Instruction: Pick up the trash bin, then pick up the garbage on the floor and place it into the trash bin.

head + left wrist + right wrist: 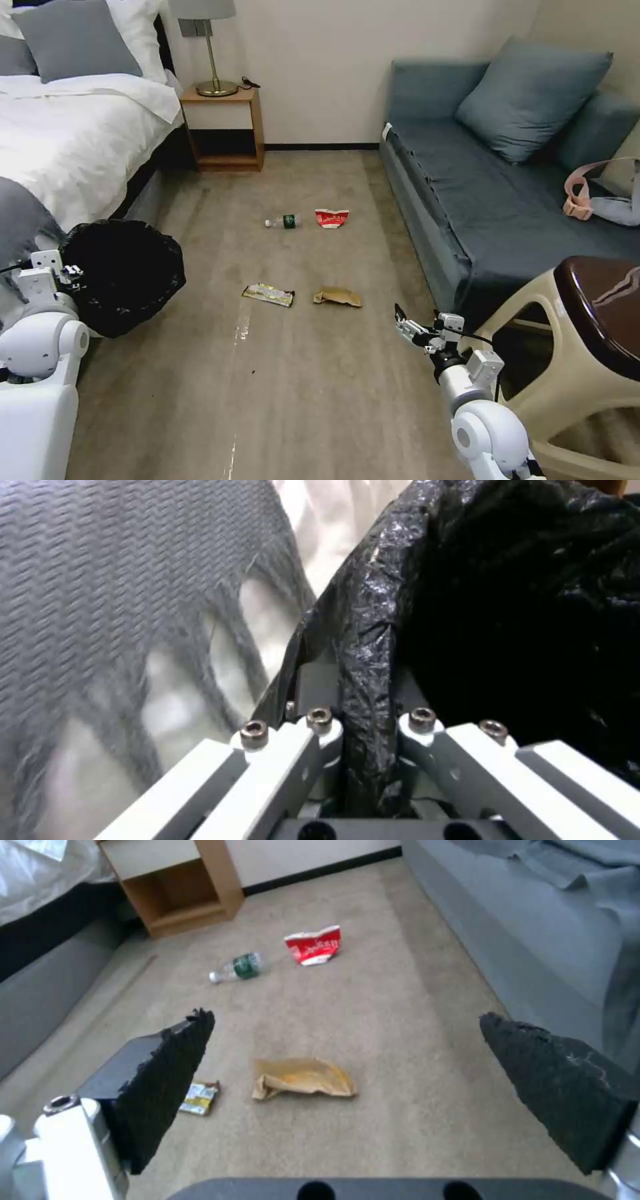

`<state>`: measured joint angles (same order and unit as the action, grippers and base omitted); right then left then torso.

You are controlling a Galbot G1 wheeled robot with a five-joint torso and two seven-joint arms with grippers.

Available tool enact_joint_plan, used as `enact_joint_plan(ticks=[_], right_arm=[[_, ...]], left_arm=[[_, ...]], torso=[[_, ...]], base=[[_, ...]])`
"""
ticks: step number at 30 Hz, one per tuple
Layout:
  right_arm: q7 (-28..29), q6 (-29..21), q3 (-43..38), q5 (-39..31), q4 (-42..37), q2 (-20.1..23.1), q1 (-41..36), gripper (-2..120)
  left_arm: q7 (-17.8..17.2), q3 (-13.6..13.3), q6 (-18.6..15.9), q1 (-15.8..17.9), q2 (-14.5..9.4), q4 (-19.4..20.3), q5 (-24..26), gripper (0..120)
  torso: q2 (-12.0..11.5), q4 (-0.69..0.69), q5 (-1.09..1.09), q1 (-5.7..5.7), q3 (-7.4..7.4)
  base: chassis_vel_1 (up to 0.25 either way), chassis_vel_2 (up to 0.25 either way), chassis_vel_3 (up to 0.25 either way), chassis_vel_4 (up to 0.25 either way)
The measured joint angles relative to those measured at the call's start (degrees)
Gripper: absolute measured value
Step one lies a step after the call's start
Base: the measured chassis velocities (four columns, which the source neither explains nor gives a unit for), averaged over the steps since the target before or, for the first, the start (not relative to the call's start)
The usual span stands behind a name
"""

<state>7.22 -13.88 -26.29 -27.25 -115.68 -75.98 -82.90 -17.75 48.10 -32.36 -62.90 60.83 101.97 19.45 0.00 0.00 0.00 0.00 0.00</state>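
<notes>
Head view, item by item. Trash bin (123,273): black-lined, held at our left side beside the bed (73,133), near the left edge of the floor (300,400). Left gripper (70,275): clamped on the bin's rim; in the left wrist view the bag-covered rim (367,690) passes between its closed fingers (320,730).

Right gripper (408,327): jaws spread wide and empty, held low over the floor near the sofa (480,200).

Garbage, four pieces on the open floor between bed and sofa:
- brown paper bag (338,297), nearest the right gripper; it lies between the two pads in the right wrist view (303,1078);
- yellow-green wrapper (268,295), just beside the bag on the bed side;
- clear bottle (283,221) and red-white packet (332,218), farther off toward the nightstand (223,127).

Step in hand, as we judge it: first pickup. We advise lowering straight over the bag, closing across its crumpled ridge, and keeping the bin mouth upright.
</notes>
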Motion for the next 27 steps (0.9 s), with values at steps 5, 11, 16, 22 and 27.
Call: enact_joint_plan(ticks=[5,11,16,22,27], right_arm=[[-0.07,0.00,0.00,0.06,-0.03,-0.03,-0.30,100],[-0.24,0.01,-0.01,0.18,-0.06,-0.11,-0.53,100],[-0.35,0.02,0.01,0.25,0.05,-0.14,-0.46,100],[-0.64,0.02,0.37,0.40,0.84,-0.15,-0.22,100],[-0.80,0.02,0.73,0.65,1.34,-0.15,-0.07,100]], left_arm=[[-0.01,0.05,0.23,-0.07,0.18,-0.07,-0.09,3],[-0.01,0.12,0.56,-0.31,0.32,0.02,-0.17,3],[0.16,0.16,1.45,-0.36,0.32,-0.11,-0.19,3],[0.87,-0.04,3.18,0.06,0.33,-0.84,-0.19,3],[1.50,-0.23,4.14,0.24,0.33,-0.99,-0.13,3]], torso=[[0.00,-0.01,0.00,0.00,0.00],[0.00,0.00,0.00,0.00,0.00],[0.00,-0.01,0.00,0.00,0.00],[0.00,-0.01,-0.01,0.00,0.00],[0.00,0.00,0.00,0.00,0.00]], base=[[-0.109,0.092,0.102,-0.120],[-0.140,0.127,0.133,-0.125],[-0.128,0.116,0.125,-0.124],[-0.131,0.140,0.128,-0.131],[-0.155,0.151,0.154,-0.144]])
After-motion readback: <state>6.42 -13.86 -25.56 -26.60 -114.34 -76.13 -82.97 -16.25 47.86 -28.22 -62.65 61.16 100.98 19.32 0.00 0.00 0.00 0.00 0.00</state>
